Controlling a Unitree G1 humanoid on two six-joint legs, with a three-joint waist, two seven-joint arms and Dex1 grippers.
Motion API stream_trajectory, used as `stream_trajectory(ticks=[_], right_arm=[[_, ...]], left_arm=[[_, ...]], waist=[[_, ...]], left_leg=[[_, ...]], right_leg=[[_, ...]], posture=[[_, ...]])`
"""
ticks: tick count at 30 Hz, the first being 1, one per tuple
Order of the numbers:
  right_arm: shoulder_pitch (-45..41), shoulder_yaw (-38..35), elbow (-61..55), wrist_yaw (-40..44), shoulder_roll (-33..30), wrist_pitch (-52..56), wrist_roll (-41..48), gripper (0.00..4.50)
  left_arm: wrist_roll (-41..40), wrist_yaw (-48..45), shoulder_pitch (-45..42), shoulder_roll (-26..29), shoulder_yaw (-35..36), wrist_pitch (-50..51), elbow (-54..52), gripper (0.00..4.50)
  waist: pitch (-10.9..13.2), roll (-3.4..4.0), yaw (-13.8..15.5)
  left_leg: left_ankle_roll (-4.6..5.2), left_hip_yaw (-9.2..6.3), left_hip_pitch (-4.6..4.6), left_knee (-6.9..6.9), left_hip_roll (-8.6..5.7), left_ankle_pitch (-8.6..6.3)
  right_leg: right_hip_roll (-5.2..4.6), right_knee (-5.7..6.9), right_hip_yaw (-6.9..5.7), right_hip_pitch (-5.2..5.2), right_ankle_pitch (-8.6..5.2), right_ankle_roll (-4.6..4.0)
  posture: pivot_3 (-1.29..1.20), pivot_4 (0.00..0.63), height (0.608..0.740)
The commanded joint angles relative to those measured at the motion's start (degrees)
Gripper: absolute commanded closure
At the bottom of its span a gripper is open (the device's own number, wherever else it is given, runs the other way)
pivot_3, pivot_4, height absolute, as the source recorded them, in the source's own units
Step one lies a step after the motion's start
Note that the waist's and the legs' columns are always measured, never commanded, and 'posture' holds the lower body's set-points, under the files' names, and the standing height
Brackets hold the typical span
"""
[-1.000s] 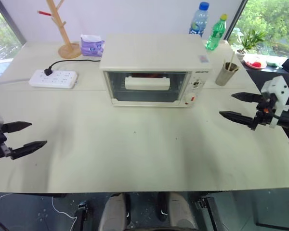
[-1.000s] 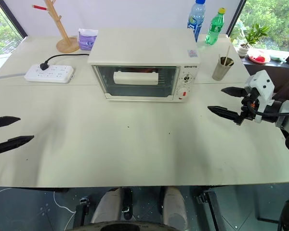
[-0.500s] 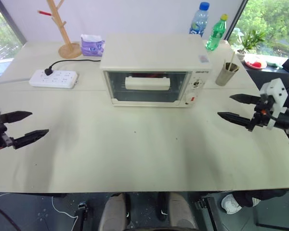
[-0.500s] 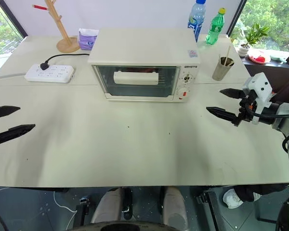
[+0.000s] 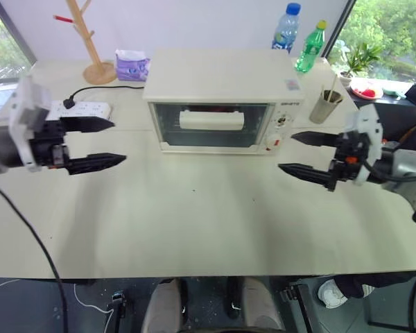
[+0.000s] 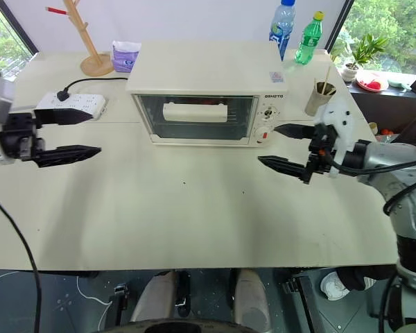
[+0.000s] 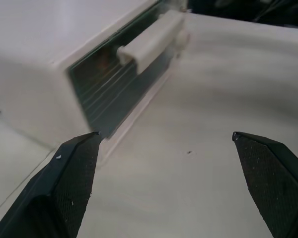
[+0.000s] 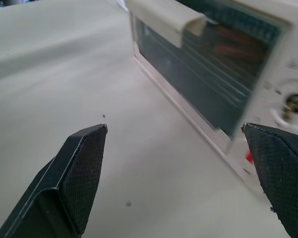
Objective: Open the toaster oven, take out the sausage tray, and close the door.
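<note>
Both end effectors hang over the desk (image 5: 194, 229) with fingers spread wide, grasping nothing. Left end effector (image 5: 105, 142) sits off the left side of the toaster oven (image 5: 225, 100), fingers pointing toward it, well apart from its casing; a power strip (image 5: 80, 111) lies just behind it. Right end effector (image 5: 298, 152) hovers near the oven's front right corner, fingers pointing in toward the control panel (image 5: 283, 128), not touching. Toaster oven stands near the middle of the desk, toward the back. The door (image 5: 211, 125) is shut, its cream bar handle (image 5: 211, 120) across the upper glass. Through the glass in the right wrist view, wire rack lines and a reddish shape (image 8: 228, 47) show inside; the sausage tray itself cannot be made out clearly. Left wrist view looks along the door (image 7: 124, 84) from the side, handle (image 7: 151, 42) jutting out. Left of the oven, toward the back: a wooden peg stand (image 5: 90, 41), a purple tissue pack (image 5: 132, 66). Behind the oven: a blue bottle (image 5: 286, 29), a green bottle (image 5: 310, 47). A metal cup (image 5: 325, 105) holding sticks stands right of the oven.
</note>
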Motion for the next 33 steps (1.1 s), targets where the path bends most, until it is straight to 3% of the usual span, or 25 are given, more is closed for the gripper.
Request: stream_trajectory(ticks=[1,6,11,16,22,33], right_arm=[[-4.4,4.3,-1.5,-2.6,3.1,-0.6,-1.3,0.00],[-9.7,10.2,3.7,-4.5,8.1,-3.0,-5.8,0.00],[-15.1,13.9,11.6,-6.0,13.6,-6.5,-10.6,0.00],[-16.6,15.3,13.2,-3.7,15.2,-9.0,-12.1,0.00],[-15.8,14.1,7.7,-0.4,16.3,-6.3,-7.0,0.00],[-11.6,14.6,0.6,-1.3,16.9,-3.5,-5.3,0.00]], left_arm=[[2.0,-3.5,-6.0,-1.6,-6.0,-1.9,2.0,0.02],[3.9,-5.2,-11.2,-4.7,-10.0,-2.6,5.0,0.02],[4.6,-5.9,-10.5,-5.6,-10.3,-3.0,4.7,0.02],[4.7,-5.7,-10.3,-5.5,-9.8,-2.6,4.9,0.02],[5.6,-5.5,-11.0,-5.3,-9.9,-2.9,6.6,0.02],[6.1,-2.5,-19.1,-11.5,-10.8,-1.3,12.3,0.02]], waist=[[0.0,0.00,-0.1],[0.0,-0.01,0.0],[0.0,-0.01,0.0],[0.0,-0.01,0.1],[0.0,-0.01,-0.1],[0.0,-0.02,-0.1]], left_leg=[[0.00,0.00,0.00,0.03,0.00,0.00],[0.00,-0.02,-0.03,0.06,0.00,0.01],[0.01,-0.05,-0.05,0.08,0.01,0.01],[0.00,-0.09,-0.07,0.08,0.01,0.02],[0.00,-0.10,-0.06,0.10,0.01,0.02],[0.00,-0.12,-0.06,0.09,0.03,0.02]], right_leg=[[0.02,0.02,0.00,0.01,0.00,0.00],[0.06,0.03,0.00,-0.01,0.00,0.00],[0.07,0.05,0.01,-0.01,0.00,0.00],[0.07,0.06,0.01,-0.01,0.00,0.00],[0.08,0.08,0.01,0.00,0.01,0.01],[0.13,0.10,0.01,-0.01,0.01,0.01]], posture=[[0.00,0.150,0.722],[0.00,0.150,0.722],[0.00,0.150,0.722],[0.00,0.150,0.722],[0.00,0.150,0.722],[0.00,0.150,0.722]])
